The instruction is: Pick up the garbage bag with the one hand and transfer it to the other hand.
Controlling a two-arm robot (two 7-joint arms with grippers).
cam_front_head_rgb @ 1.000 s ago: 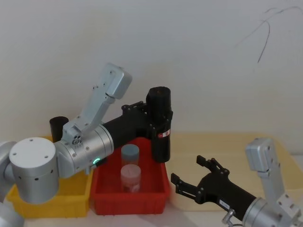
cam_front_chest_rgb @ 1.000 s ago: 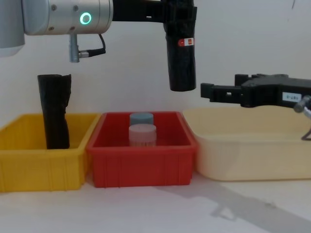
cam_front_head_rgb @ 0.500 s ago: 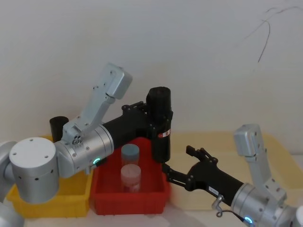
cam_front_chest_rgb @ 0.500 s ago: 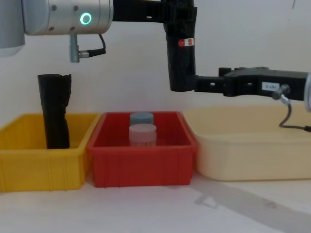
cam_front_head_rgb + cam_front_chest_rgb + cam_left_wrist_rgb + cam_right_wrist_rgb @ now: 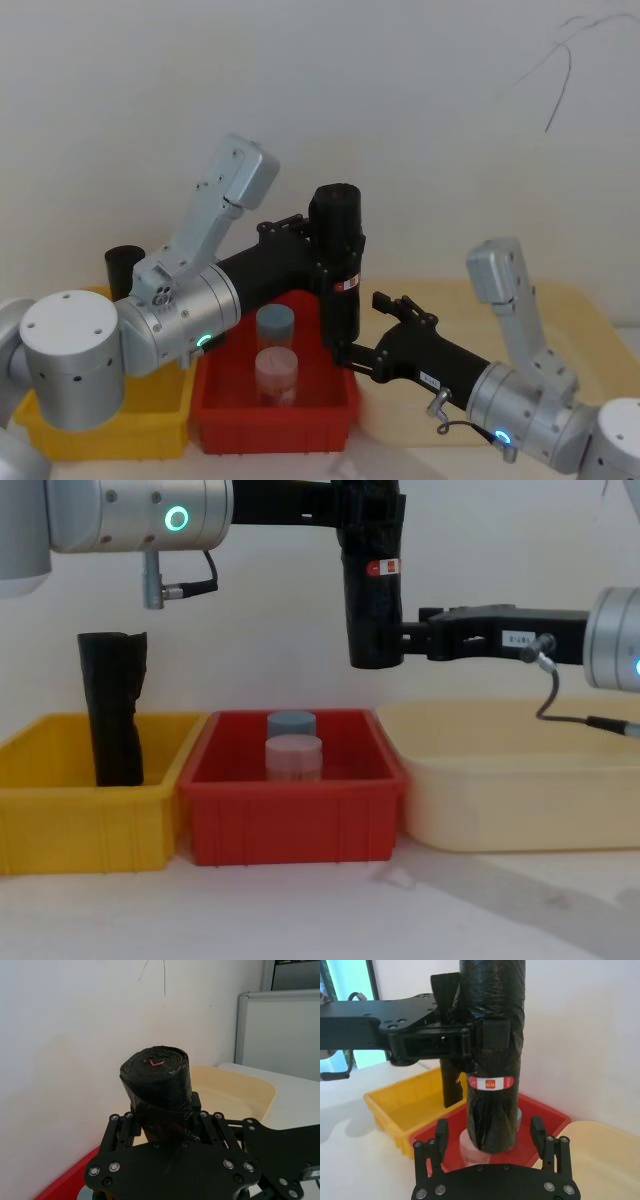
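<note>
Left end effector (image 5: 492,1035) clamps the garbage bag (image 5: 373,615) upright above the red bin (image 5: 290,825). Right end effector (image 5: 489,1131) straddles its lower end, unclenched. If the left lets go early, the bag likely drops into the bin.

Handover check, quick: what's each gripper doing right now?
Left gripper: closed, holding the garbage bag.
Right gripper: open, at the bag's lower end.

Plain white wall (image 5: 420,110) behind, thin dark line marks (image 5: 559,100) on it upper right. White table (image 5: 300,910). Grey-framed white panel (image 5: 285,1035) beyond it. Even lighting.
</note>
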